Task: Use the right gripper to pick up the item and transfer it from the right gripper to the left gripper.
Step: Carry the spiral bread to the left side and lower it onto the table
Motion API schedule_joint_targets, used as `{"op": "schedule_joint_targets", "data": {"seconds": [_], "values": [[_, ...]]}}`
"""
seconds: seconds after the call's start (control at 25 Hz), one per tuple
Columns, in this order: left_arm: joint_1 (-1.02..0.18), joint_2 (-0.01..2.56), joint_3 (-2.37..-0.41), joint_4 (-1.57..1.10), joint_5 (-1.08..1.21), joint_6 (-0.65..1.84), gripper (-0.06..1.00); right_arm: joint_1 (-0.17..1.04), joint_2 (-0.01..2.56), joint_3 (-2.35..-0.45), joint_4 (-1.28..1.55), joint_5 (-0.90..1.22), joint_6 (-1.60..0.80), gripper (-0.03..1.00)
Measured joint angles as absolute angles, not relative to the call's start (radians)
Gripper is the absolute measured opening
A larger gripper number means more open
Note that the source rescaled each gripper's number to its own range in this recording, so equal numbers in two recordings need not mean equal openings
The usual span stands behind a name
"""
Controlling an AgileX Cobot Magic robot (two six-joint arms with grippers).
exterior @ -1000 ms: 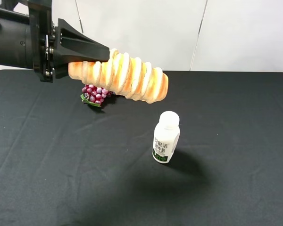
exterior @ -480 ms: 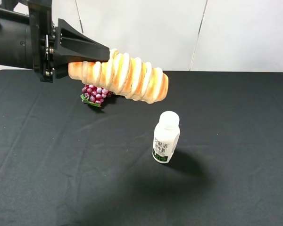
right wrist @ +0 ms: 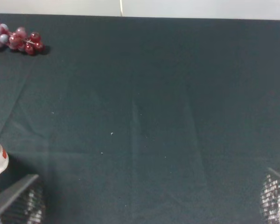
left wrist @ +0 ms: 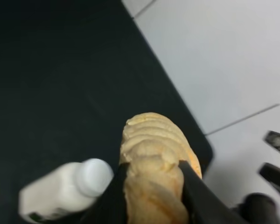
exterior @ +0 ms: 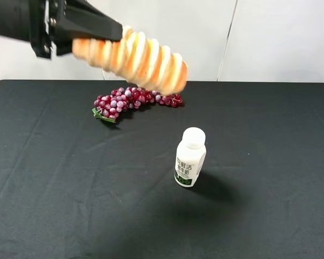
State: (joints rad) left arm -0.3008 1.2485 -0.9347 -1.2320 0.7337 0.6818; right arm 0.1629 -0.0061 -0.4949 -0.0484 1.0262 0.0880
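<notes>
Bottle [exterior: 190,157] comes first: white, upright, near the middle of the black counter [exterior: 65,205]. Behind it, toward 11 o'clock, the red grapes [exterior: 135,100] lie on the counter. Farther back, at 10 o'clock and high in the air, the left gripper [exterior: 105,35] is closed tight on one end of the bread roll [exterior: 146,62]. The roll's free end points toward 4 o'clock. The right gripper [right wrist: 147,200] holds nothing, and its fingers [right wrist: 18,203] are spread wide above the counter. So the hand-over looks done. I think the left gripper now just needs a firm hold, so the roll does not slip.
</notes>
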Motion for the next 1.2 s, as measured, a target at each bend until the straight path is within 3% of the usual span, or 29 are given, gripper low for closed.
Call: {"op": "schedule_joint_targets", "data": {"seconds": [0.32,0.8,1.2], "values": [[-0.301,1.249,-1.092,-0.771,0.647,0.381,0.0,0.163,-0.006,-0.495,-0.047,1.026,0.088,1.0],[-0.301,1.249,-1.065,-0.209,0.557,0.06,0.0,0.163,-0.006,-0.495,-0.047,1.026,0.088,1.0],[-0.223,1.326,-0.975,-0.256,0.609,0.099,0.0,0.163,-0.006,-0.495,-0.047,1.026,0.088,1.0]]}}
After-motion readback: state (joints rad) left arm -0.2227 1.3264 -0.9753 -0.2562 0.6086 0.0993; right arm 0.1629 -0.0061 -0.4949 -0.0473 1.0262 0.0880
